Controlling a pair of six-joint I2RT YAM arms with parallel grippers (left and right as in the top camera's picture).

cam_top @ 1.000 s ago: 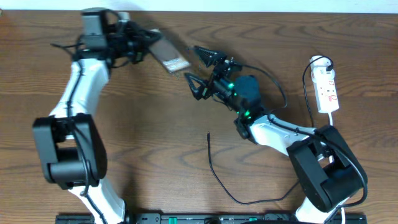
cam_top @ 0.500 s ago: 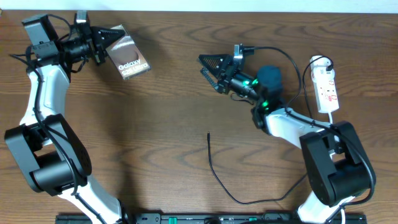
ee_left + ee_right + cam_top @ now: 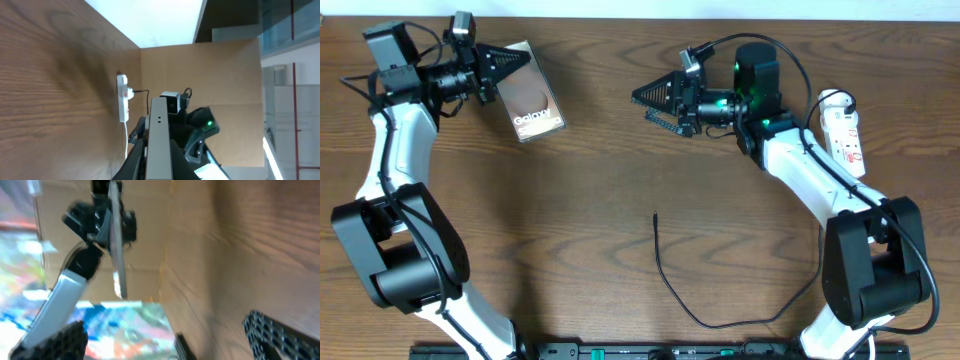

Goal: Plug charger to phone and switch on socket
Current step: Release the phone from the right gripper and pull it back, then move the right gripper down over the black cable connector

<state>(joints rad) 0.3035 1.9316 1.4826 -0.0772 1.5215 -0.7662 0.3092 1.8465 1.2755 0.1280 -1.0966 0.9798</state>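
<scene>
Overhead, "Galaxy" lettering on phone (image 3: 532,100)

My left arm (image 3: 392,150) and right arm (image 3: 810,180) match: glossy white shells on the long links, bulky black housings at every joint, largest at the shoulders; my left gripper (image 3: 518,62) and right gripper (image 3: 644,106) are black, each with two wedge-shaped fingers (image 3: 280,336) ridged on the inner face; thin black cables (image 3: 802,70) loop past the wrists; small green lights (image 3: 720,100) glow on my right wrist

A robot lab: cardboard panels (image 3: 200,70) wall the wooden table (image 3: 600,200).
</scene>
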